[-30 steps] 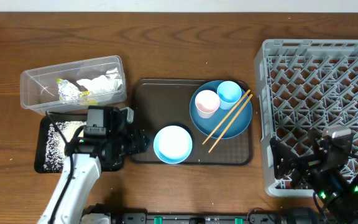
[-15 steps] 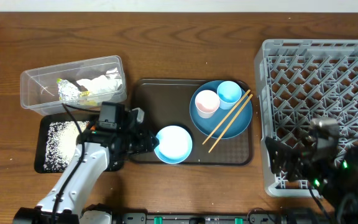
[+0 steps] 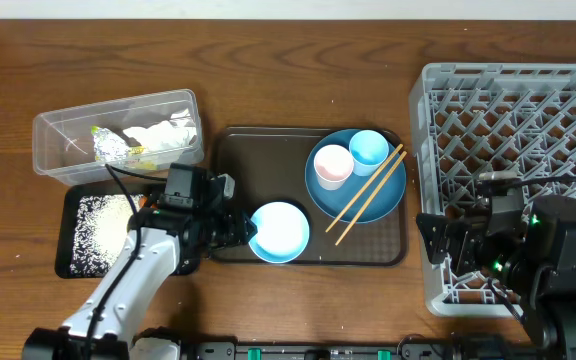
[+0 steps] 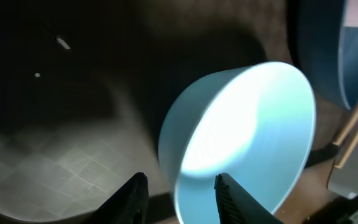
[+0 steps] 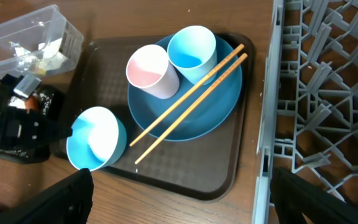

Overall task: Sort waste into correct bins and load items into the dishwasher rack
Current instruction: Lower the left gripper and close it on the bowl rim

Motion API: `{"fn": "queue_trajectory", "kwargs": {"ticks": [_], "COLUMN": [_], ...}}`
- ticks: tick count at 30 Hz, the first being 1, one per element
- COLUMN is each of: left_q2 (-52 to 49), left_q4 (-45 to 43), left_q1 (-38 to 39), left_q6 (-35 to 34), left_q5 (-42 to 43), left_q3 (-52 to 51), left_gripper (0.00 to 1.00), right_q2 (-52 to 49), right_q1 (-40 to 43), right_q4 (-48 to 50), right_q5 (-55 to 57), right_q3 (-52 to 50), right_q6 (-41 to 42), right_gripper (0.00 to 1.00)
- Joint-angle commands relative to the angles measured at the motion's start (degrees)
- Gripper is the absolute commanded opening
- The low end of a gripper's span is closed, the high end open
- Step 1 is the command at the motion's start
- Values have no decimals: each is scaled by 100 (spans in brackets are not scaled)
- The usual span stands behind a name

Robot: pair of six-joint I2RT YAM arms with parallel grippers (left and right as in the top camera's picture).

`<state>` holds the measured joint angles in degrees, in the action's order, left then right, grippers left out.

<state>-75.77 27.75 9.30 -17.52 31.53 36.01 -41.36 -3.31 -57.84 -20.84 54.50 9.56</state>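
The bowl (image 3: 278,231) sits on the brown tray (image 3: 253,165), near its left edge. The left hand (image 4: 179,200) straddles its wall, half open, not yet clamped: likely a rim grip for lifting. The right hand (image 5: 180,180) hangs wide open and empty at the rack (image 3: 528,110).

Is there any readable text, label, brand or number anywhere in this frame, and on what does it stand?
None can be read.
The yellow-green wrapper in the clear tub is too small to tell whether it carries print.
The blue plate, bowl and grey rack show no markings.
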Motion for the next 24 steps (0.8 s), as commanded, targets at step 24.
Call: {"fn": "queue_trajectory", "kwargs": {"ticks": [24], "left_q2": [-509], "left_q4": [-219], "left_q1": [17], "left_q6": [-278], "left_q5": [-44], "left_q3": [-22], "left_gripper": [13], "right_q2": [22], "right_q1": [61], "right_q4": [-28], "right_q5": [-61], "right_q3": [57], "right_q6": [-105], "right_gripper": [91]}}
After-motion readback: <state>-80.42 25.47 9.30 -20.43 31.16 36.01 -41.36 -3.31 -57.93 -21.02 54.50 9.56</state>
